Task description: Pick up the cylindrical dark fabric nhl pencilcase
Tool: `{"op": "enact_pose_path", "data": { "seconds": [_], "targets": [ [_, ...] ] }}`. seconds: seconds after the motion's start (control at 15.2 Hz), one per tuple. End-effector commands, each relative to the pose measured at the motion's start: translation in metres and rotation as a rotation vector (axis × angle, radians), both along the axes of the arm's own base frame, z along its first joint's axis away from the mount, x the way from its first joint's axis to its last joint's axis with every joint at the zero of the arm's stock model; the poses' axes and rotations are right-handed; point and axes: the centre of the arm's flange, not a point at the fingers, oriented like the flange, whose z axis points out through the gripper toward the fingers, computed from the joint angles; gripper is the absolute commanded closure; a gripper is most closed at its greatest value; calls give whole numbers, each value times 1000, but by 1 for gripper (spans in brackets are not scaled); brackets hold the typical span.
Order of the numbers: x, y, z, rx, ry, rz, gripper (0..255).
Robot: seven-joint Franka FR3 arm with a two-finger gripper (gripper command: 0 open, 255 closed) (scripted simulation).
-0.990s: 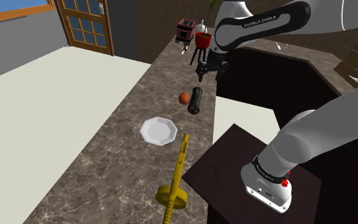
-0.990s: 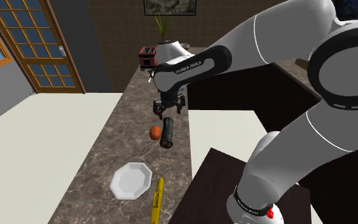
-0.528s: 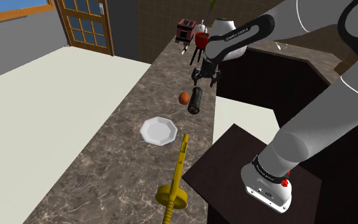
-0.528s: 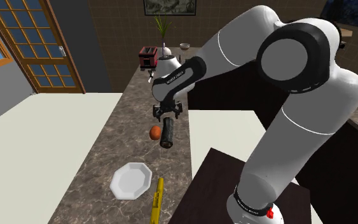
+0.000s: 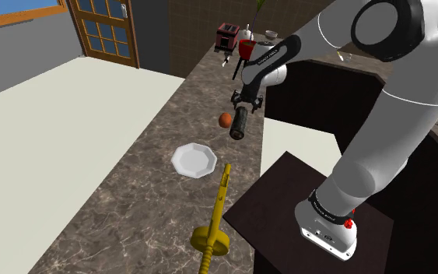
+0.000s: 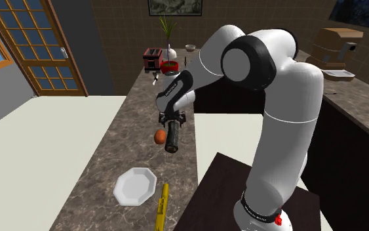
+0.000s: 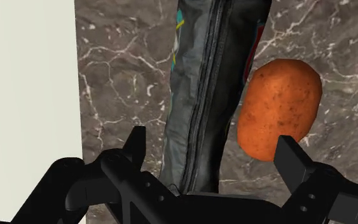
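On the counter (image 5: 131,210): one long marbled slab; everything you count below lies along it.
Arm (image 5: 396,101): one, white, arched over from its stand and reaching down to the slab's middle.
Stand (image 5: 275,202): one dark box at the shoulder view's lower right, beside the counter.
Toaster (image 5: 227,35): one, red, at the far end, well apart from your target; one red bowl (image 5: 247,49) near it.
Yellow tool (image 5: 217,222): one, a long rod with a round disc near one end, at the near end.
Plate (image 5: 194,159): one, white, many-sided, between the yellow tool and the pencil case.
Pencil case (image 7: 212,63): one dark cylinder with a zip along its length, lying flat near the counter edge facing the stand, right under your gripper.
Gripper (image 7: 211,139): one; fingers apart, straddling the case's toaster-side end, a gap showing on each side.
Orange lump (image 7: 279,108): one, speckled, just beside the case on the side away from the stand, close by one finger; you cannot tell whether it touches the case.
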Motion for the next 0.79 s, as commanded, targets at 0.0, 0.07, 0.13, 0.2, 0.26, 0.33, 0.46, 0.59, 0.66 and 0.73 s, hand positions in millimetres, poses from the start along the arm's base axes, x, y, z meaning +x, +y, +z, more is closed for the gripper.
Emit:
{"op": "enact_pose_path", "data": {
  "seconds": [0.0,0.07,0.13,0.2,0.26,0.33,0.46,0.59,0.66,0.73],
  "targets": [
    [9,-15,-19,1,-8,-53,0],
    [12,-21,-27,2,-11,-73,0],
    [12,-21,-32,2,-11,-73,0],
    [12,-21,-38,2,-11,-73,0],
    [12,-21,-43,2,-11,-73,0],
    [12,-21,-48,2,-11,-73,0],
    [12,-21,-59,2,-11,-73,0],
    [12,-21,-67,2,-10,-73,0],
    [12,-21,-67,2,-10,-73,0],
    [11,-20,-67,2,-10,-73,255]
  ]
}}
